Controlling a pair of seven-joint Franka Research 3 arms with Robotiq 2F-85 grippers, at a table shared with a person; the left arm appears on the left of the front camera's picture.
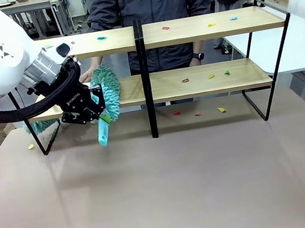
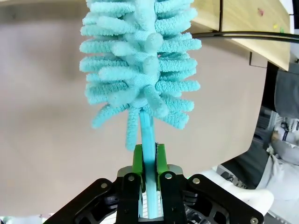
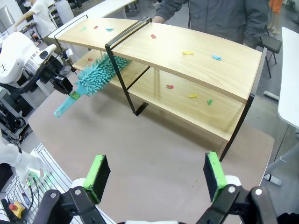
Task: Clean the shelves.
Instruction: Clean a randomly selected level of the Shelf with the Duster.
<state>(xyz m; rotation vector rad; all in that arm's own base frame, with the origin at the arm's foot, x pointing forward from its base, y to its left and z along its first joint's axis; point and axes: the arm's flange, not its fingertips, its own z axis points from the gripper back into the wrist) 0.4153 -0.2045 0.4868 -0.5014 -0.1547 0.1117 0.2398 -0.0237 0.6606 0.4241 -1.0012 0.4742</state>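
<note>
The shelves [image 1: 196,28] span the far side of the table, two light boards on a black frame with a centre post [image 1: 145,80]. My left gripper [image 1: 97,104] is shut on the handle of a turquoise fluffy duster [image 1: 108,89], whose head lies on the left half of the lower board. In the left wrist view the green pads [image 2: 138,161] clamp the duster handle [image 2: 148,140], the duster head [image 2: 140,60] above them and a shelf board [image 2: 243,23] at the top right. My right gripper [image 3: 155,175] hangs open high over the table, looking down on the shelves [image 3: 196,56] and the duster [image 3: 96,74].
Small coloured scraps lie on the top board [image 1: 211,23], the lower board [image 1: 211,76] and the table under the rack [image 1: 221,110]. A person [image 1: 150,2] stands behind the shelves, one hand [image 1: 89,75] near the duster. A turquoise tuft [image 1: 39,125] shows under the lower board's left end.
</note>
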